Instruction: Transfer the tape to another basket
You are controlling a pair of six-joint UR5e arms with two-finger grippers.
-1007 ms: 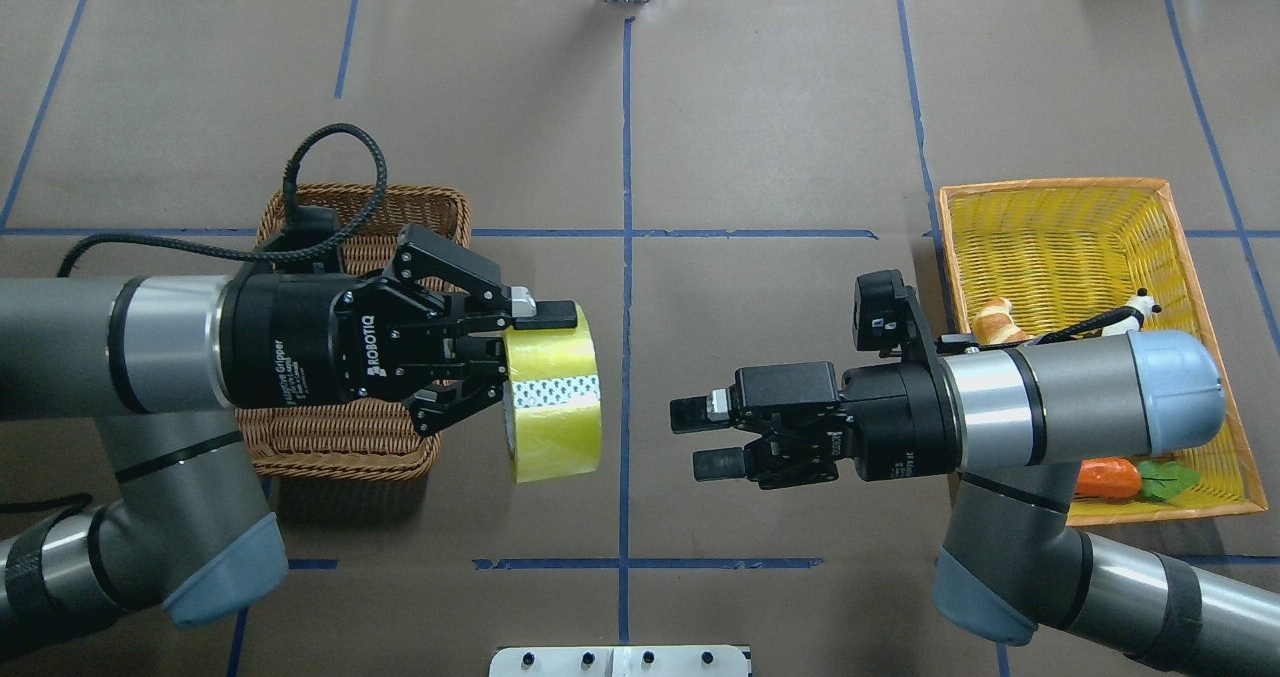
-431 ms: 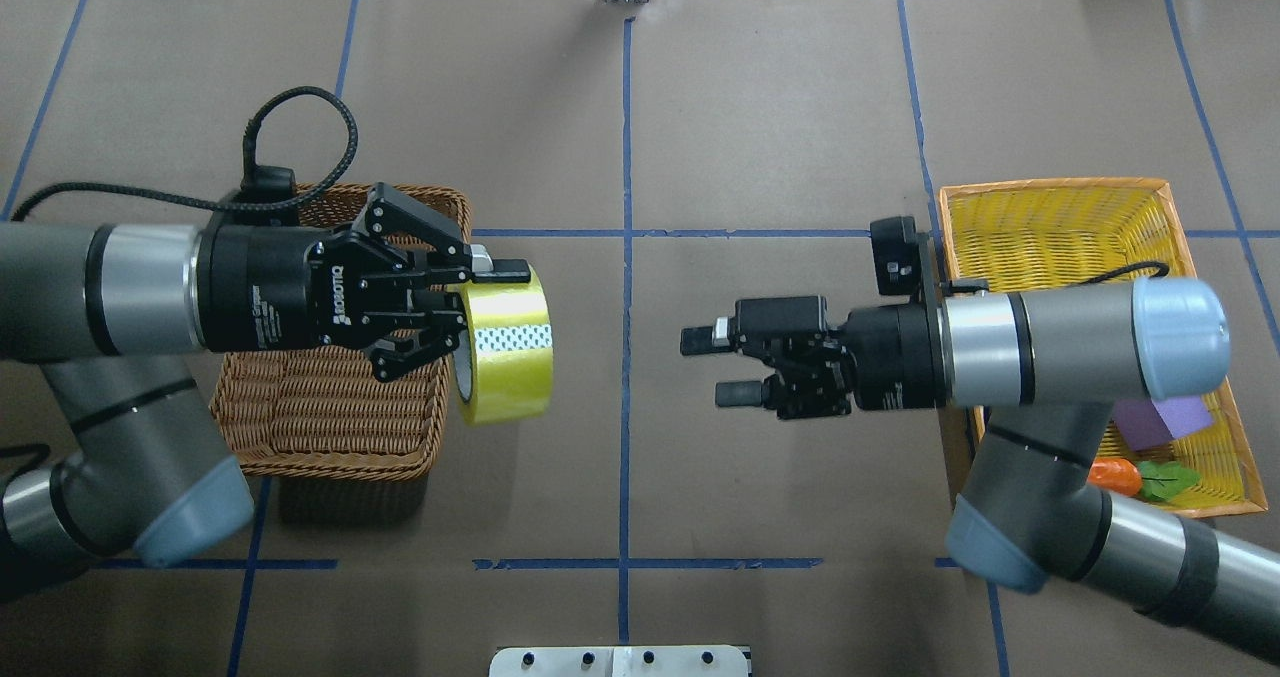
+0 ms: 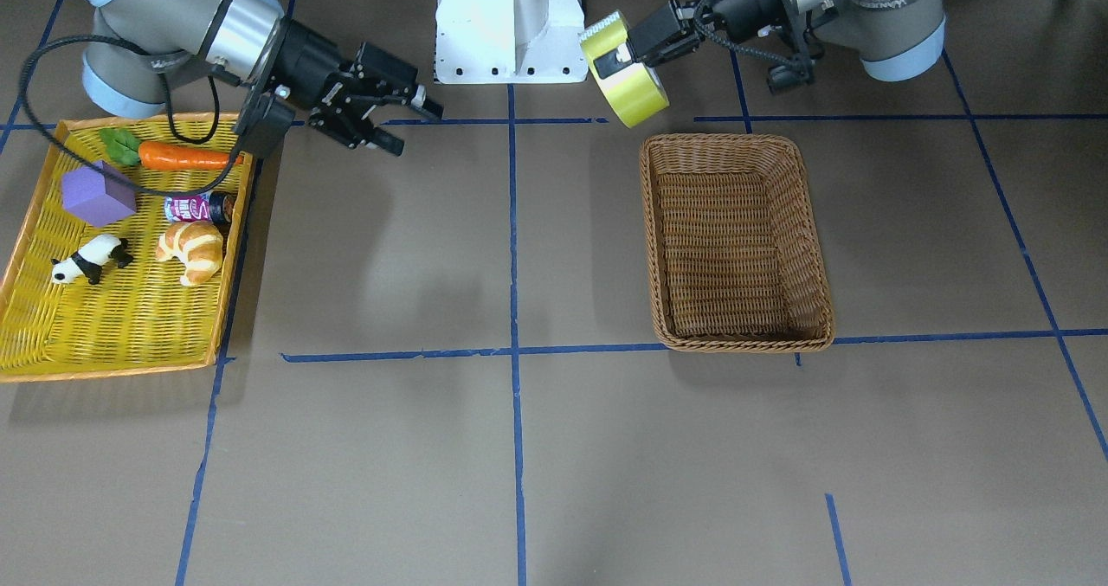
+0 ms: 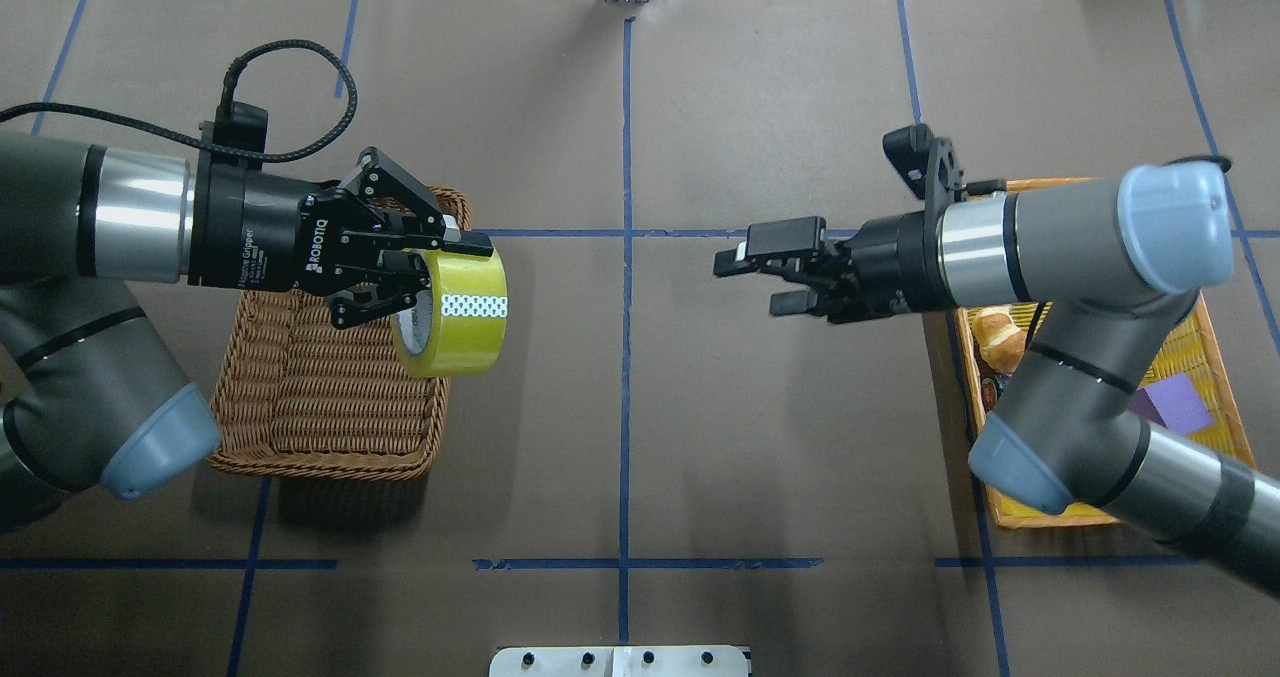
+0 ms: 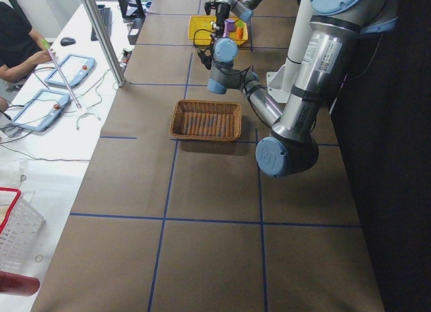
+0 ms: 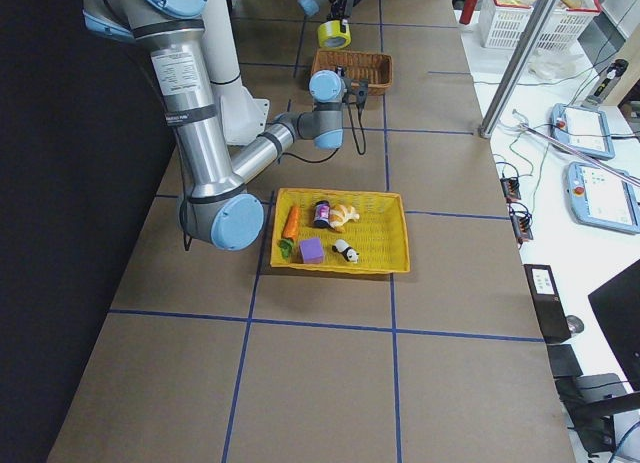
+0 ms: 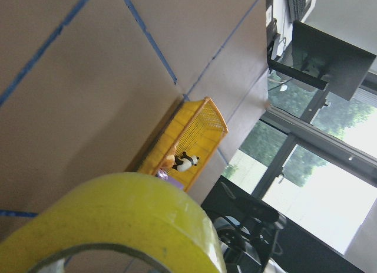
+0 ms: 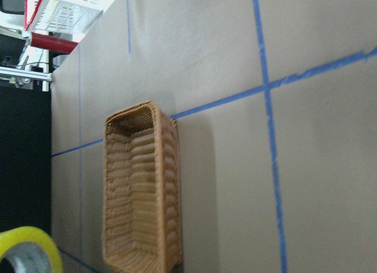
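Above the right rim of the basket [image 4: 320, 469] hung the tape [image 4: 465, 335], its wall clamped in the jaws of the left gripper [image 4: 440, 275]; the right gripper [image 4: 758, 279] held its jaws apart; light, stiff and slick, the roll likely gripped best through the core.

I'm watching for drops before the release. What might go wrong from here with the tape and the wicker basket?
1. The tape hangs in the air and, in the overhead view, overlaps the rim of the basket, not its middle. Released here, it might strike the rim and roll onto the table.
2. The left gripper pinches only one side of the roll's wall, so it could swing or slip.
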